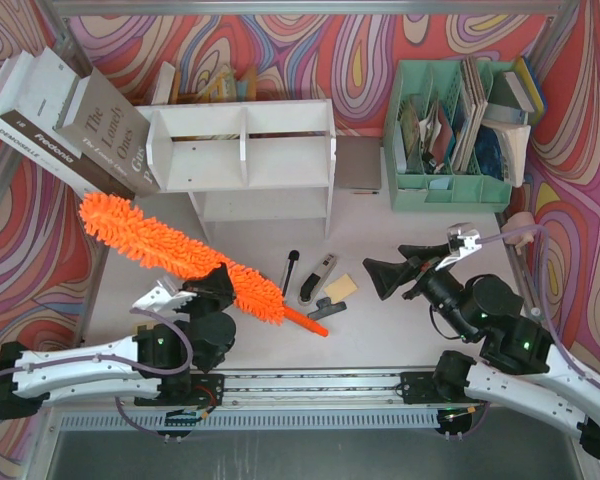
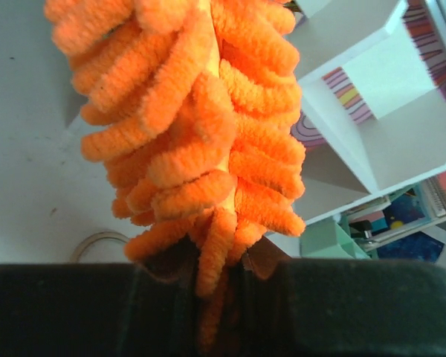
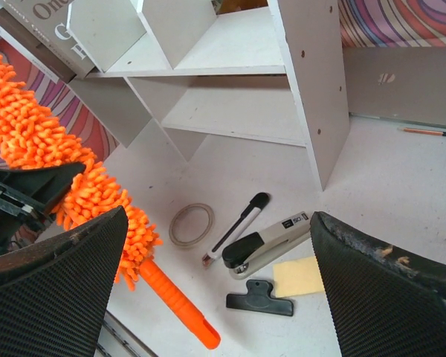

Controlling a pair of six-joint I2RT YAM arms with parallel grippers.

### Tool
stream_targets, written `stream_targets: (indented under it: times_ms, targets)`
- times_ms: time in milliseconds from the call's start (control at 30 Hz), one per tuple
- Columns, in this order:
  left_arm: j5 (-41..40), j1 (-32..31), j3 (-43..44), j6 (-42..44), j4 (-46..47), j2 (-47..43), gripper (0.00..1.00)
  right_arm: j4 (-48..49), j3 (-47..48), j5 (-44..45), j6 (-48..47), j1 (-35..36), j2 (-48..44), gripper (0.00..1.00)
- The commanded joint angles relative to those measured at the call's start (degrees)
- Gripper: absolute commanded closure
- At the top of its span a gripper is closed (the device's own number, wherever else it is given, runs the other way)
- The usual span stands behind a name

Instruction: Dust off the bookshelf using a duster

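The orange fluffy duster [image 1: 170, 245] is held slantwise above the table, its head pointing up-left toward the left wall and its plastic handle [image 1: 305, 322] pointing down-right. My left gripper [image 1: 220, 280] is shut on the duster near the handle end; strands squeeze between the jaws in the left wrist view [image 2: 193, 126]. The white two-tier bookshelf [image 1: 245, 150] stands at the back centre, with empty compartments, and also shows in the right wrist view [image 3: 230, 74]. My right gripper [image 1: 385, 275] is open and empty, raised at the right, facing the duster [image 3: 30, 141].
A stapler [image 1: 318, 277], a utility knife [image 1: 290, 270], a black clip [image 1: 325, 307] and a yellow note [image 1: 342, 288] lie in front of the shelf, with a tape ring [image 3: 192, 224]. Big books [image 1: 70, 130] lean at the left. A mint-green organizer [image 1: 450, 130] stands back right.
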Motion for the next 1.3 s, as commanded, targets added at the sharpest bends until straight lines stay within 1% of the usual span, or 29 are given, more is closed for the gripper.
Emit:
stream_targets:
  times_ms: [0,67,133,200,333,400,467,600,700,767,833,900,933,1000,1067,1167,1233,1267]
  targets:
    - [-9.66,2.08,-5.02,-6.44,-1.75,-3.49,0.95,-0.56,-0.58,0.8,1.18,-0.08,0.6,0.05]
    - [-7.67,3.81,-6.27,-9.39,-4.76,-4.7,0.94,-0.61,-0.71,0.83,1.51,-0.1,0.92,0.05]
    - [-5.67,5.48,-6.8,-16.99,-11.74,-5.42,0.93,-0.66,-0.81,0.73,1.84,-0.08,1.21,0.05]
    - [-3.96,7.09,-7.19,-22.16,-16.47,-5.22,0.89,-0.65,-0.84,0.57,1.97,-0.1,1.46,0.05]
    - [-2.25,8.96,-7.57,-29.98,-23.03,-2.92,0.81,-0.65,-0.8,0.37,2.4,-0.06,2.16,0.05]
    - [-1.25,9.74,-7.62,-34.16,-26.55,-1.64,0.8,-0.58,-0.9,0.24,2.65,-0.08,2.54,0.05]
    - [0.24,10.72,-7.62,-36.07,-29.01,-0.34,0.79,-0.42,-1.09,0.15,2.77,-0.08,2.88,0.05]
    - [2.49,11.47,-8.54,-36.86,-29.74,1.31,0.74,0.13,-1.44,-0.02,3.08,-0.08,3.41,0.05]
    - [4.1,11.96,-9.59,-39.26,-30.76,2.02,0.71,0.39,-1.57,-0.07,3.13,-0.09,3.77,0.05]
    - [4.87,12.21,-10.07,-40.15,-31.41,2.26,0.64,0.48,-1.62,-0.11,3.19,-0.05,3.96,0.05]
    - [5.2,12.46,-10.04,-40.08,-31.8,2.31,0.61,0.42,-1.63,0.0,3.24,-0.1,4.05,0.05]
    - [5.32,12.57,-9.79,-39.99,-32.52,2.35,0.54,0.39,-1.83,0.02,3.43,-0.09,3.97,0.05]
    - [5.37,12.73,-9.63,-39.98,-32.8,2.29,0.52,0.33,-1.89,0.1,3.5,-0.08,3.84,0.05]
    - [5.49,12.91,-9.36,-39.94,-33.7,2.07,0.51,0.31,-2.1,0.15,3.6,-0.1,3.51,0.05]
    - [5.61,13.21,-9.33,-38.0,-33.45,1.41,0.49,0.28,-2.2,0.19,3.72,-0.05,3.28,0.05]
    - [6.71,14.1,-9.4,-32.0,-31.03,-0.38,0.46,0.0,-2.4,0.37,3.83,-0.1,2.85,0.05]
    - [7.49,14.41,-9.5,-27.12,-28.77,-2.2,0.38,-0.19,-2.4,0.52,3.9,-0.07,2.6,0.04]
    - [7.78,14.5,-9.46,-25.19,-28.08,-3.21,0.36,-0.34,-2.38,0.54,3.9,-0.1,2.51,0.05]
